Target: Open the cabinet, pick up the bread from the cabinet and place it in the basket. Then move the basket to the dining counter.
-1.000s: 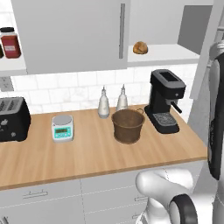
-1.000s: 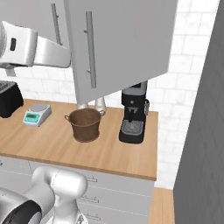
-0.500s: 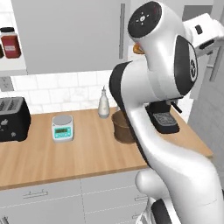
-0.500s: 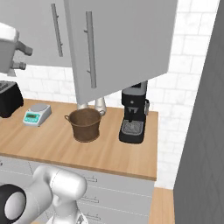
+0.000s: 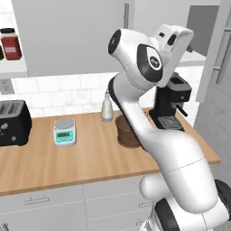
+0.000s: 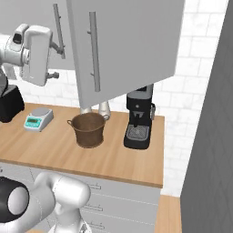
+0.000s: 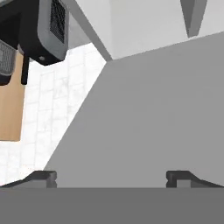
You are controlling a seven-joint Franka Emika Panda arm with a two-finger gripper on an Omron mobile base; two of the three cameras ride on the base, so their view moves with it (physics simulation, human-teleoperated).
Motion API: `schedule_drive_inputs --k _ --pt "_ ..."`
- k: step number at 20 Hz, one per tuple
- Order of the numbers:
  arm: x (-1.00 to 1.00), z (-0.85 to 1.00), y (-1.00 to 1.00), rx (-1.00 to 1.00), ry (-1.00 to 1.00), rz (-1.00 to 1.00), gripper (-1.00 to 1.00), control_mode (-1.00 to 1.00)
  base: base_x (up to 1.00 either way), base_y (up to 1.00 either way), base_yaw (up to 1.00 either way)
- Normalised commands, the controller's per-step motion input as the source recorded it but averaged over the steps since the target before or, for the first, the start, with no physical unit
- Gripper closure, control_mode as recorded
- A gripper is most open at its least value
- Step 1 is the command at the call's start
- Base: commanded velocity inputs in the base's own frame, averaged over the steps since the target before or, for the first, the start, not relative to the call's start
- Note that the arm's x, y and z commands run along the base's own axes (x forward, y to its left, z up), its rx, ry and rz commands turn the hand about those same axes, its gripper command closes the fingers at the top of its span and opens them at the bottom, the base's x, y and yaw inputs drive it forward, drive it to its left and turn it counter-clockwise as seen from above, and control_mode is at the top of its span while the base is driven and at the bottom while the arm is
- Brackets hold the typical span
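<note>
Gripper (image 7: 111, 178): its two dark tips are standing far apart with nothing between them, pointing at a flat grey cabinet face.
Arm: it is reaching up high in front of the cabinet (image 5: 72, 36), which is hanging on the wall over the wooden counter (image 5: 90, 158).
Cabinet door (image 6: 123, 45): it is hanging swung out, with its long metal handle (image 6: 93, 51) showing.
Bread: the arm is hiding the shelf, so I cannot tell where it is.
Basket (image 6: 88, 129): it is sitting on the wooden counter, just beside the black coffee machine (image 6: 139, 117).
Scale (image 5: 64, 131): it is sitting between the toaster (image 5: 13, 122) and the basket.
</note>
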Motion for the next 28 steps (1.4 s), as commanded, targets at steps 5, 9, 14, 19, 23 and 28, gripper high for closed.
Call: schedule_drive_inputs --k 5,9,14,19,23,28 --pt "0.05 0.0 -1.0 -0.04 0.4 -0.07 -1.0 -1.0 0.0 0.0 0.0" --pt "-0.18 0.0 -1.0 -0.03 0.38 -0.16 -1.0 -1.0 0.0 0.0 0.0" --pt "-0.66 0.0 -1.0 -0.01 0.33 -0.16 -1.0 -1.0 0.0 0.0 0.0" --pt "-0.28 -0.08 -1.0 0.09 0.08 0.04 -1.0 -1.0 0.0 0.0 0.0" --pt "0.0 -0.01 -0.63 0.09 -0.04 0.13 -1.0 -1.0 0.0 0.0 0.0" --pt "0.03 -0.09 0.38 0.05 -0.01 0.0 -1.0 -1.0 0.0 0.0 0.0"
